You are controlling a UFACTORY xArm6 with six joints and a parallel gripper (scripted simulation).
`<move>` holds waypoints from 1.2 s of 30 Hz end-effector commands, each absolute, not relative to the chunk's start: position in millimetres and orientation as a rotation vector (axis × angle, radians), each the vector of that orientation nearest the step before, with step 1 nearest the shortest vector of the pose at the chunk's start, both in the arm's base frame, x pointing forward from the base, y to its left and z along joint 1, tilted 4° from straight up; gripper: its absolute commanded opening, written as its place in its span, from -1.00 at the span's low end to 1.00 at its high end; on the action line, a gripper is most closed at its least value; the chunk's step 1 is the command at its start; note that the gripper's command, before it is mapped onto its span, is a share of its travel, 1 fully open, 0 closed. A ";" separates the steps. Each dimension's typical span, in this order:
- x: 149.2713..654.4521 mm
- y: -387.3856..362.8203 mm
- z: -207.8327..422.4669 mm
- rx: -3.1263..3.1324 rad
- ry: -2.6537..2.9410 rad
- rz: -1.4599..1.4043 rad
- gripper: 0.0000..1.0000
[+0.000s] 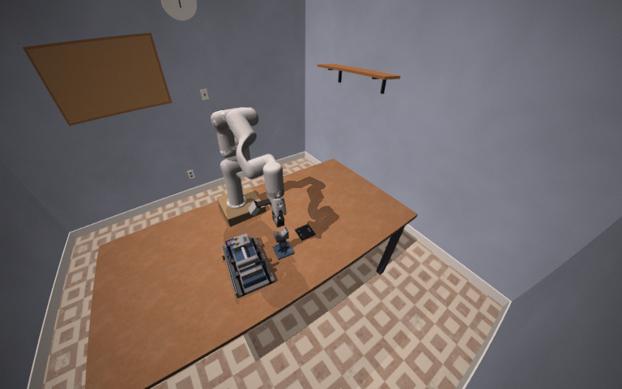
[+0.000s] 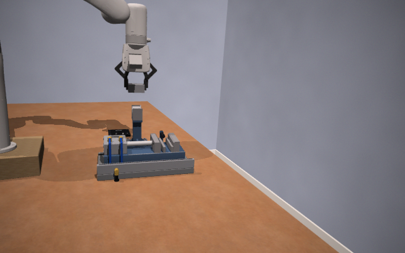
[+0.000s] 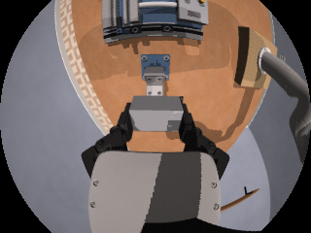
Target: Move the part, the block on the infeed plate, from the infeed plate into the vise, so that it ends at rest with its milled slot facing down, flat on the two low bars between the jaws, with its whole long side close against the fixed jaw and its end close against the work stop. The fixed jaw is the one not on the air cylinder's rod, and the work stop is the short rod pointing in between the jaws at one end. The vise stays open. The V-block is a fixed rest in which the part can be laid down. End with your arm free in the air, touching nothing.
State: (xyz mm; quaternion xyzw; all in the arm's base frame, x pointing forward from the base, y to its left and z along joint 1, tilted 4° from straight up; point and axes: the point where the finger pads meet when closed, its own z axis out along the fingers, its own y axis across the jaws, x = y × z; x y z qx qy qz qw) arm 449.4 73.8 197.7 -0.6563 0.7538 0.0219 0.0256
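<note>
My gripper [image 2: 136, 86] is shut on the part [image 2: 136, 87], a grey block, and holds it in the air above the V-block [image 2: 136, 114]. In the wrist view the part [image 3: 155, 113] sits between the two black fingers, with the V-block [image 3: 155, 73] below it on its blue base. The vise [image 2: 143, 152] stands in front of the V-block, its two jaws [image 2: 165, 142] apart, with the air cylinder [image 2: 115, 145] at its left end. The black infeed plate [image 2: 119, 132] lies bare behind the vise. The vise also shows in the top view [image 1: 247, 264] and in the wrist view [image 3: 155, 14].
The arm's base stands on a wooden block [image 2: 20, 156] at the left. A small yellow and black post [image 2: 116, 174] stands at the vise's front rail. The table's right edge [image 2: 262, 191] runs well clear of the wall.
</note>
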 end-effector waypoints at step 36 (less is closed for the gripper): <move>487.4 -19.1 195.2 -1.112 2.897 0.087 -1.00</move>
